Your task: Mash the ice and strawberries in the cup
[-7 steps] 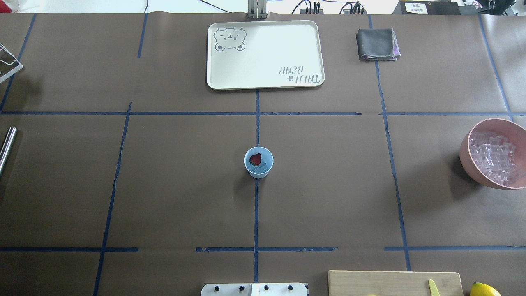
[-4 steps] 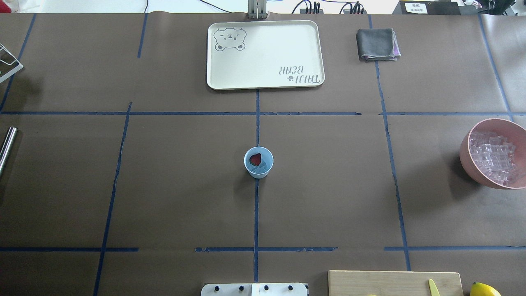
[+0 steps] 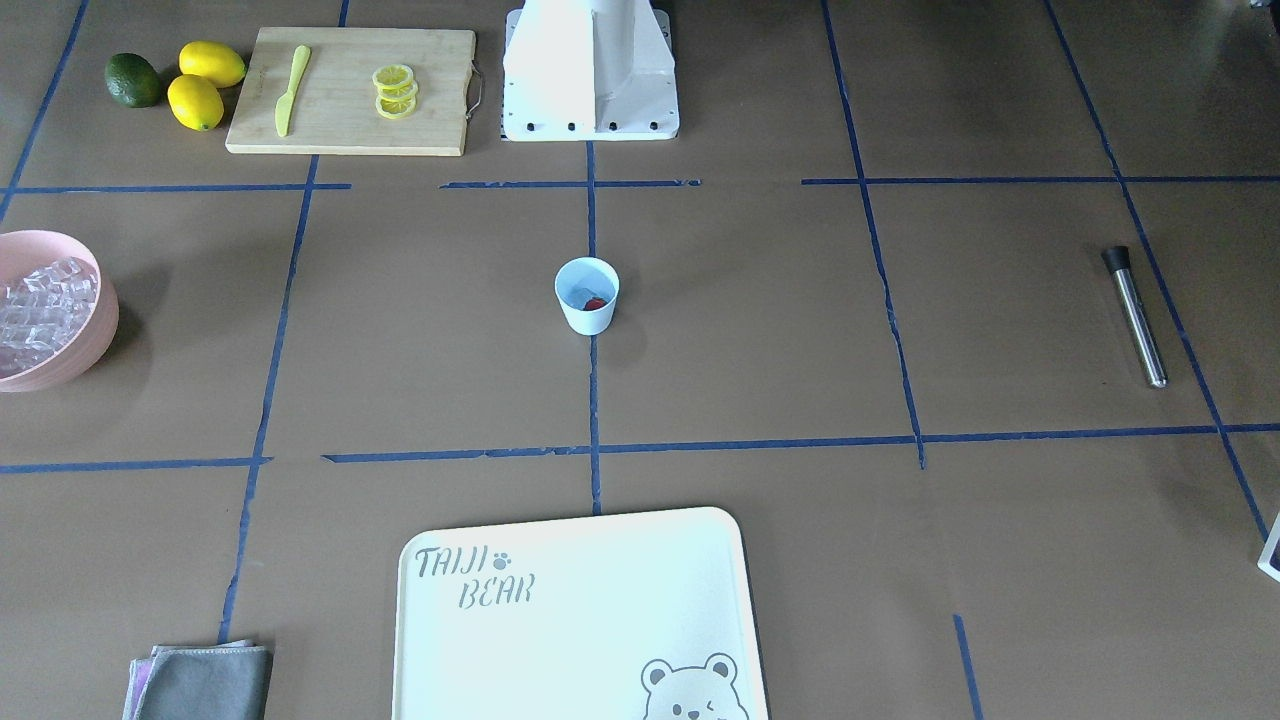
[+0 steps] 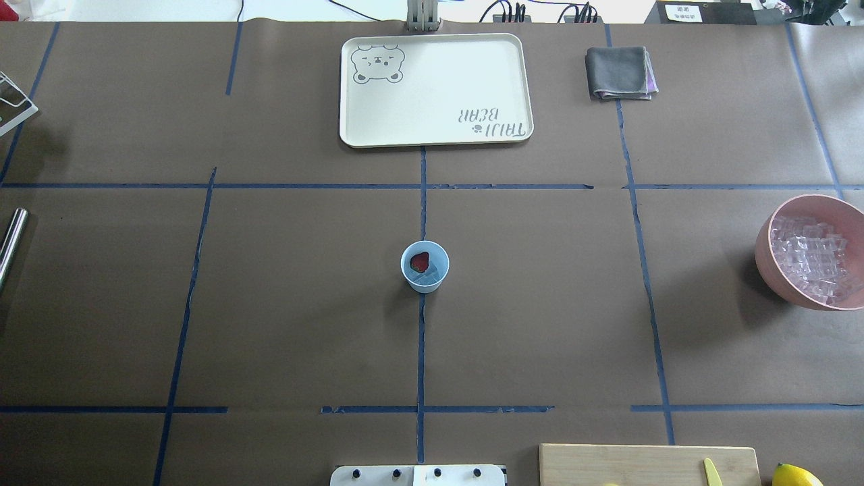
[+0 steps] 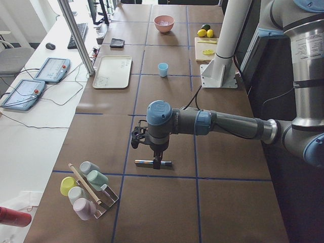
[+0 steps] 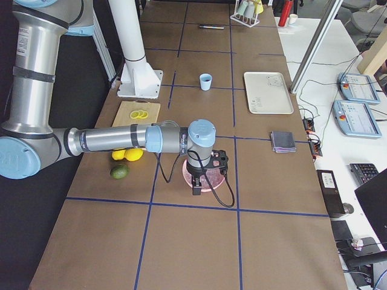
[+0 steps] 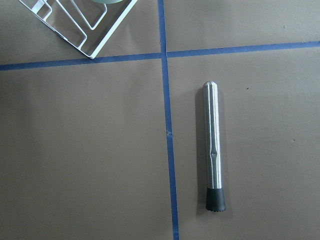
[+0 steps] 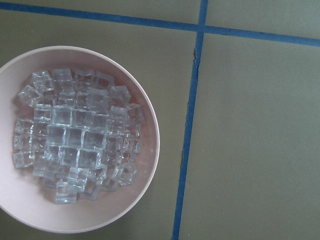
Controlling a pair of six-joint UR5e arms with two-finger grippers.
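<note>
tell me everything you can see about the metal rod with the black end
The rod is a slim, straight cylinder of what looks like brushed steel, with a rounded tip at one end, a black ridged cap at the other and a small notch midway. It lies flat on the brown table, parallel to a blue tape line but apart from it, black end toward the robot. Only the table touches it.

Smooth brushed-metal muddler (image 7: 212, 145), glassy ice (image 8: 75, 135), pale wooden board (image 3: 340, 125), matt paper table cover (image 4: 304, 304)
</note>
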